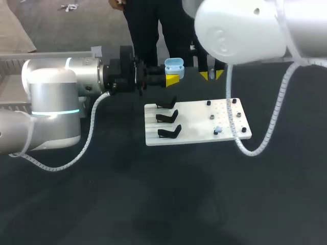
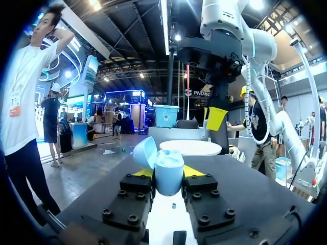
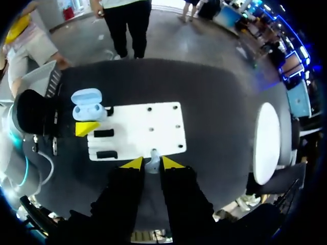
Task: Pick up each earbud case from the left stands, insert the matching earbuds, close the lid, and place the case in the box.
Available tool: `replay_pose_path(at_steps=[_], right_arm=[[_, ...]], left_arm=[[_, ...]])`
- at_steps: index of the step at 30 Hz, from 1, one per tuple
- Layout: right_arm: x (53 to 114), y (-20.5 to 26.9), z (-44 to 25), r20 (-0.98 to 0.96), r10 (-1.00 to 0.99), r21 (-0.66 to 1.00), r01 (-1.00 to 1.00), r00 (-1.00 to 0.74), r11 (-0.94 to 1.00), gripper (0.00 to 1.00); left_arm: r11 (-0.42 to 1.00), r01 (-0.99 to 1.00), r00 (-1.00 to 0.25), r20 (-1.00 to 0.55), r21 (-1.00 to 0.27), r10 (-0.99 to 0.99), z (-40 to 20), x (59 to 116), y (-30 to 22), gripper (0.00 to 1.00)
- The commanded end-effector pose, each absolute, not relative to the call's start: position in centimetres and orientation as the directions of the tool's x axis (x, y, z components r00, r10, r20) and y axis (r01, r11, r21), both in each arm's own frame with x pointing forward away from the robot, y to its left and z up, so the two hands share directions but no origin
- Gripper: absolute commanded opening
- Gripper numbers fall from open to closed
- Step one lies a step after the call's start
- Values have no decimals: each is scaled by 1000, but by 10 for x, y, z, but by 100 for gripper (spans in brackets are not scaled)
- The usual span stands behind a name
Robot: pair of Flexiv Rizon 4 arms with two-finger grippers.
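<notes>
Jaws of the left gripper (image 1: 172, 77) are closed on the earbud case (image 2: 168, 172), one yellow-tipped finger on each side of its lower half. Case is light blue, upright, with its lid (image 2: 144, 153) swung open. It is held in the air off the far left corner of the white board (image 1: 194, 122), clear of the board's surface.

Jaws of the right gripper (image 3: 152, 163) stand slightly apart with an earbud gripped. It hangs above the board and points down at it. In the right wrist view a pale earbud (image 1: 217, 130) shows in the gap between the fingers. The head view puts that earbud between the fingers too, clear of the board.

Three black stands (image 1: 167, 117) sit in a column along the board's left side, all with no case on them. Small dark pegs (image 1: 238, 115) dot the right half of the board. Board lies flat mid-table on the dark table (image 1: 153, 194).
</notes>
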State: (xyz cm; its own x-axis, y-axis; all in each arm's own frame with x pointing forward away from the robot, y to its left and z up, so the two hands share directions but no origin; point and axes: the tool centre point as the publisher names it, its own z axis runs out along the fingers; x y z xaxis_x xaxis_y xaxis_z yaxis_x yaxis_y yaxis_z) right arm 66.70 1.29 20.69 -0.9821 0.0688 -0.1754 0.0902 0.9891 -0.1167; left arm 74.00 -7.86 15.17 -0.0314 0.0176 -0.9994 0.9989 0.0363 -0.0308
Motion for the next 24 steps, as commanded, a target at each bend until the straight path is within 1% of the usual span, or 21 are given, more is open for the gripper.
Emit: replay_pose_path(at_steps=[1, 4, 20, 24], right_arm=[[670, 29, 211, -157, 505, -144, 525, -849, 839, 0], [671, 34, 212, -205, 514, -131, 544, -833, 829, 0], [671, 34, 212, -205, 514, -131, 544, -833, 829, 0], [681, 46, 215, -171, 529, -82, 547, -831, 833, 0]], left_arm=[[40, 999, -27, -1000, -26, 13, 151, 739, -79, 0], [40, 999, -27, -1000, -26, 13, 151, 739, -79, 0], [40, 999, -27, -1000, -26, 13, 151, 739, -79, 0], [40, 999, -27, -1000, -26, 13, 151, 739, -79, 0]])
